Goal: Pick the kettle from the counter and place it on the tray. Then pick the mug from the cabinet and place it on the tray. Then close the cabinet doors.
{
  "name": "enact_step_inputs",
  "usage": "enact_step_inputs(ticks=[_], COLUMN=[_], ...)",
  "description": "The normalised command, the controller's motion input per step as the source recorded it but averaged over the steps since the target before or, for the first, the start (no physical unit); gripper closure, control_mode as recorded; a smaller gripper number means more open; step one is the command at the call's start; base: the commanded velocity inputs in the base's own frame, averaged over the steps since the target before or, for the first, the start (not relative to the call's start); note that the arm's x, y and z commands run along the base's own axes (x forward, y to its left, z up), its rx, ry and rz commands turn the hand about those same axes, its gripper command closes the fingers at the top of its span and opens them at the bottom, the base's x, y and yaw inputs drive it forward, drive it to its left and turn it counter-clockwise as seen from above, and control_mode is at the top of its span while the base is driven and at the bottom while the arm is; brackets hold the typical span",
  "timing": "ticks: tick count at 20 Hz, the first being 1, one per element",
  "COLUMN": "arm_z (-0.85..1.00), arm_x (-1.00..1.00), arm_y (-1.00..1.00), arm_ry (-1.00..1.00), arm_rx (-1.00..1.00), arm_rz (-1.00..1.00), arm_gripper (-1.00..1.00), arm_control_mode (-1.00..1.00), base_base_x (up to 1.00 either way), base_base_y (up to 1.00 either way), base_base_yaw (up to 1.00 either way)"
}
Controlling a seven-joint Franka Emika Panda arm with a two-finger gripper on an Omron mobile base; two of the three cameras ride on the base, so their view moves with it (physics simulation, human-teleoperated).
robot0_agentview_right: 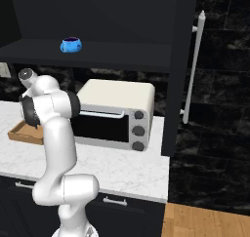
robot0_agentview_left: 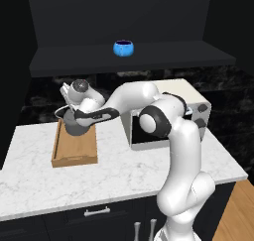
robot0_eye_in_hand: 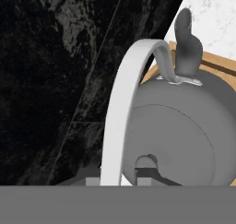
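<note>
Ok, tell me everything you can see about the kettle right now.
The kettle is a squat, rounded, dark-grey body with a matte metal look. A pale arched handle loops over it, a short spout juts out beyond that, and a small lid knob shows near the camera. From the left base camera it sits at the far end of the wooden tray, close under the end effector. Whether it rests on the tray or is held just above cannot be told.

White marble counter (robot0_agentview_left: 124,170), wooden tray (robot0_agentview_left: 74,150) and toaster oven (robot0_agentview_right: 117,114) on it, blue mug (robot0_agentview_left: 123,48) on cabinet shelf (robot0_agentview_left: 149,56)
</note>
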Motion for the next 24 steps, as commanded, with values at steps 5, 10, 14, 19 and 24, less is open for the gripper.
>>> enact_step_inputs(ticks=[5,10,14,19,24], arm_z=[-0.24,-0.05,0.0,0.0,-0.02], arm_x=[-0.06,-0.03,0.0,-0.24,-0.6], arm_y=[0.0,0.0,0.0,0.03,0.14], arm_ry=[-0.04,-0.16,-0.24,-0.26,-0.3], arm_rx=[0.0,0.0,0.0,0.0,0.0], arm_rz=[-0.05,-0.04,-0.01,-0.01,-0.03], arm_gripper=[-1.0,-1.0,-1.0,-1.0,-1.0], arm_control_mode=[-1.0,-1.0,-1.0,-1.0,-1.0], base_base_x=[0.0,0.0,0.0,0.0,0.0], base_base_y=[0.0,0.0,0.0,0.0,0.0], base_base_yaw=[0.0,0.0,0.0,0.0,0.0])
